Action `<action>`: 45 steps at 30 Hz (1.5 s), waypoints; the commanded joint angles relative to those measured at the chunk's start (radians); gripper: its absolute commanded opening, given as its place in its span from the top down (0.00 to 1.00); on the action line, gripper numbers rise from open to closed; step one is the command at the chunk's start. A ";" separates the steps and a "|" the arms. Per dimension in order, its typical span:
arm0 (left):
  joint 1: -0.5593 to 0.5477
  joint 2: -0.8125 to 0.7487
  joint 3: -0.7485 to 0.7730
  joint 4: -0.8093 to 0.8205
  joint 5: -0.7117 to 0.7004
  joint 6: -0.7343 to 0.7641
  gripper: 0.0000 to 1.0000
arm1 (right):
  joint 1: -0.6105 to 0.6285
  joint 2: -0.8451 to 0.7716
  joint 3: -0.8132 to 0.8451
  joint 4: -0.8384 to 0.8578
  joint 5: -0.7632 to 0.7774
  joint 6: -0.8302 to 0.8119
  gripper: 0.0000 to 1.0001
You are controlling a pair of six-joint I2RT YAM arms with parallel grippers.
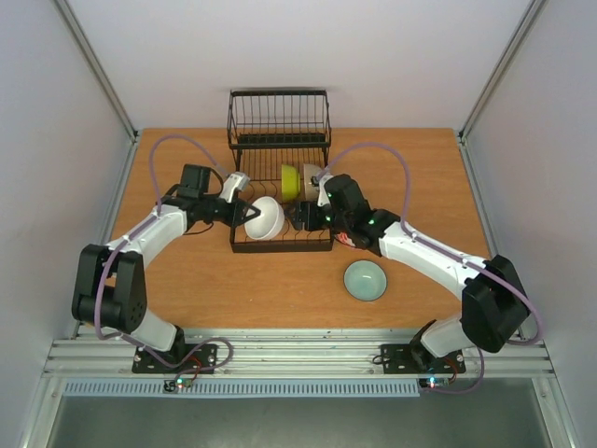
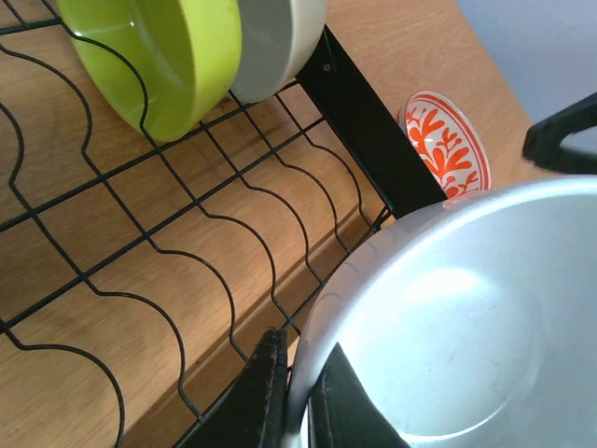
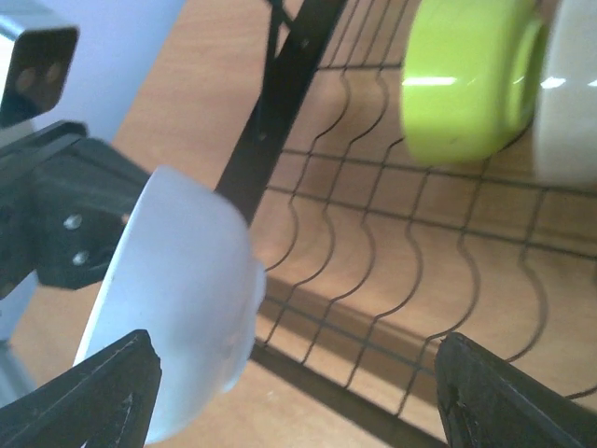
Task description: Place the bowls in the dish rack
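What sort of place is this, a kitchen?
Probably a robot test cell, not a kitchen: two black-and-white robot arms bolted to a metal rail, bare pale walls boxing in a wooden table, and a black wire dish rack.

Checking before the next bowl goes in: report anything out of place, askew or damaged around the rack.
Nothing looks broken or spilled. One oddity: the red-patterned bowl sits on the table just outside the dish rack, on its right side. It seems upright and lies partly under the right arm, while the teal bowl also rests upright.
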 commanded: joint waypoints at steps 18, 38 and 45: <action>0.006 -0.009 -0.030 0.071 0.046 0.017 1.00 | -0.094 0.169 -0.244 0.880 -0.592 0.501 0.05; 0.005 -0.058 -0.047 0.093 0.008 0.023 1.00 | -0.038 0.156 -0.160 0.569 -0.511 0.360 0.13; 0.006 -0.067 -0.052 0.095 0.008 0.028 1.00 | -0.006 0.163 -0.114 0.468 -0.487 0.303 0.13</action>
